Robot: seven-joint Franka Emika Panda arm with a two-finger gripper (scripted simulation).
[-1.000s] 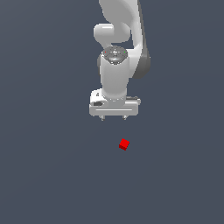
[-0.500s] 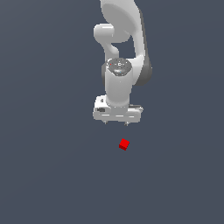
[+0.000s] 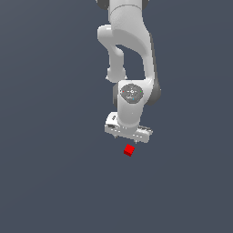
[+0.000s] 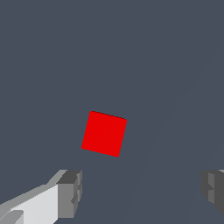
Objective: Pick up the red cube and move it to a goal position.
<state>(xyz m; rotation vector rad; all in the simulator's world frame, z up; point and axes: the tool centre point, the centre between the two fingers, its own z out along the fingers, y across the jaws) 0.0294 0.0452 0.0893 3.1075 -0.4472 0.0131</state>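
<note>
Across the exterior view's left I see only bare dark floor [image 3: 50, 173]; nothing there concerns me. Moving toward the middle, my arm [image 3: 129, 54] hangs down from the top edge, and it has dropped over the last second: the wrist and hand sit lower in the picture than they did, and the hand has turned a little, so its crossbar now runs at a slant. The gripper [image 3: 128, 135] is now just above the red cube [image 3: 129, 150], where a second ago there was a clear gap between them.

The cube itself has not moved. It lies on the floor, rotated slightly against the line of the hand, and nothing touches it. In the wrist view the red cube [image 4: 104, 133] is large and near the middle, ahead of the gripper [image 4: 142, 190]. One of the fingers [image 4: 70, 192] shows at one side and the other at the far edge, so the jaws stand wide apart, far wider than the cube, and they hold nothing.

I judge this to be the end of the approach. The cube is not yet between the pads; I need a little more descent and a small shift over it before closing. No goal marker is visible to me.
</note>
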